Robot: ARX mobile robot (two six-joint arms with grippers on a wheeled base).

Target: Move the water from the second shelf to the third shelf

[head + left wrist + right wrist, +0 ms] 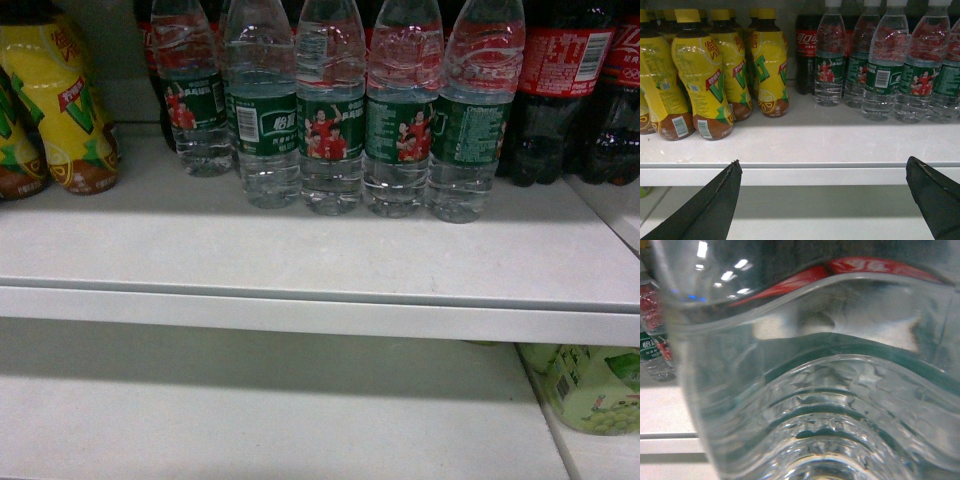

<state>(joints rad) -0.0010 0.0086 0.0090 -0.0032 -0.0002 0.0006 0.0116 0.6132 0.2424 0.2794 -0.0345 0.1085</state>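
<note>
Right wrist view is filled by a water bottle (810, 390) at very close range — you look mid-grasp, but its jaws are hidden; cannot tell. Left gripper (822, 172) hangs spread below the shelf edge (800, 175). Next: lift clear, then lower to the third shelf (250, 420).

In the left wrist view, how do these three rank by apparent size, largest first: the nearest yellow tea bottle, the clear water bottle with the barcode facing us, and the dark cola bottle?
1. Yellow plastic tea bottle, though it stands nearest the camera.
2. Clear ribbed water bottle, barcode facing out; cap cropped.
3. Dark cola bottle with red label, rearmost and partly hidden.
</note>
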